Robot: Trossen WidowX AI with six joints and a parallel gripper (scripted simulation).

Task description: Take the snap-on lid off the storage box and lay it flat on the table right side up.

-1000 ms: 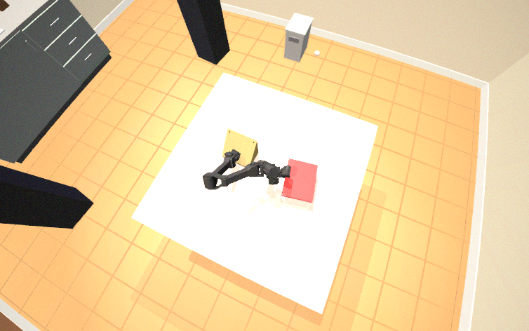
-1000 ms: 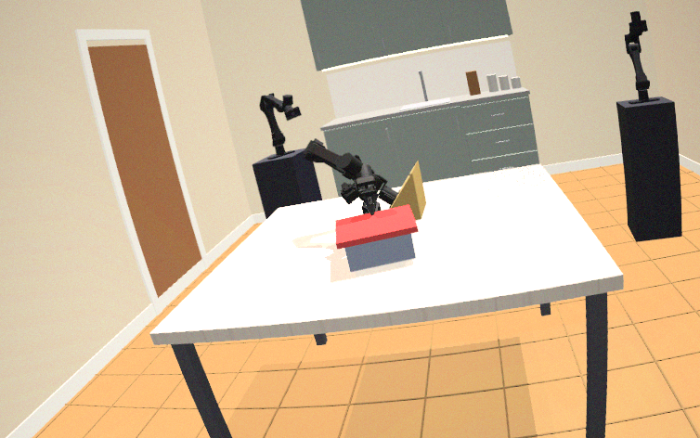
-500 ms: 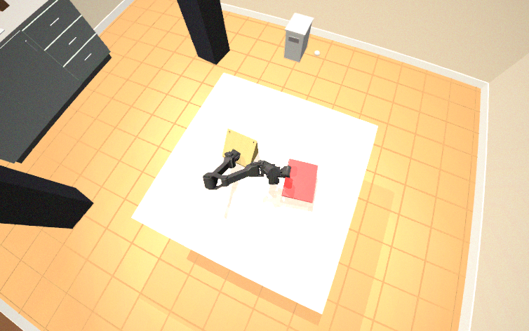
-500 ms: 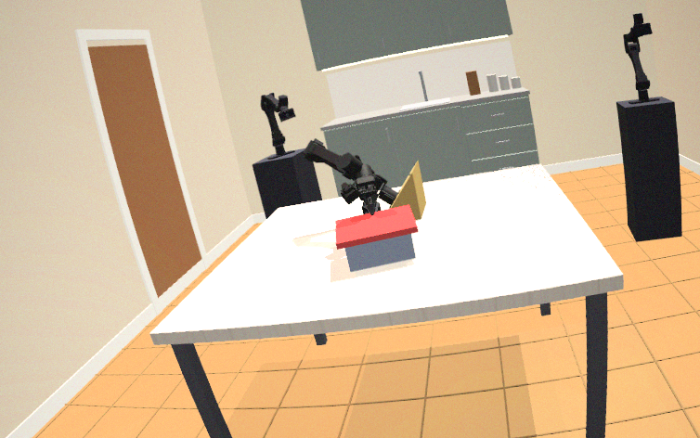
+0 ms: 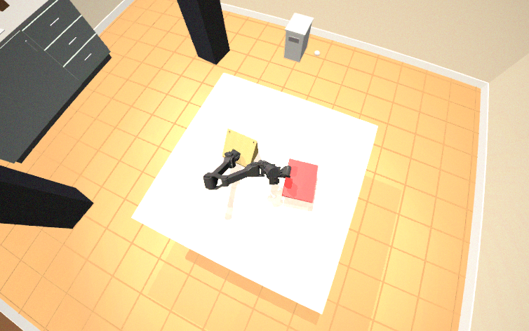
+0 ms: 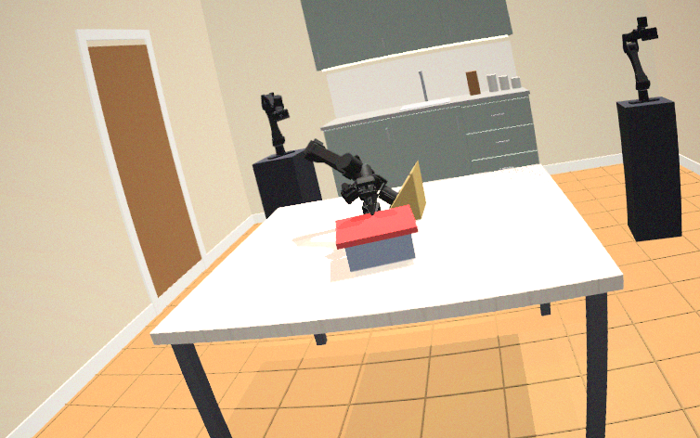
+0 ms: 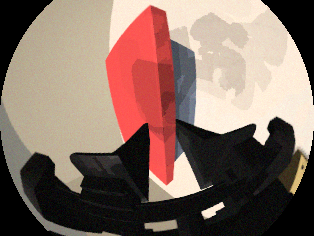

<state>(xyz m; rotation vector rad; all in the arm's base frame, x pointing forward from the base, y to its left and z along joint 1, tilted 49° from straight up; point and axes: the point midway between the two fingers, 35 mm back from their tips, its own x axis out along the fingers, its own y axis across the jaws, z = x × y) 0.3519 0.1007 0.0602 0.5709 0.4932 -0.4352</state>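
The storage box [image 5: 298, 204] [image 6: 382, 252] [image 7: 186, 82] is blue-grey and stands on the white table [image 5: 250, 97] [image 6: 496, 258]. The red lid [image 5: 305, 181] [image 6: 379, 225] [image 7: 122, 75] covers its top, right side up, and overhangs its sides. No gap between lid and box shows in these views. My gripper [image 5: 288, 171] [image 6: 371, 212] [image 7: 160, 124] is shut on the lid's edge on the arm's side. In the wrist view one finger is on the lid's top side and the other on its underside. The inside of the box is hidden.
A yellow slanted board [image 5: 240, 144] [image 6: 413, 193] stands on the table beside the arm's base, on the far side of the box in the exterior view. Two black pedestals [image 6: 286, 180] [image 6: 650, 170], each with another arm, stand beyond the table.
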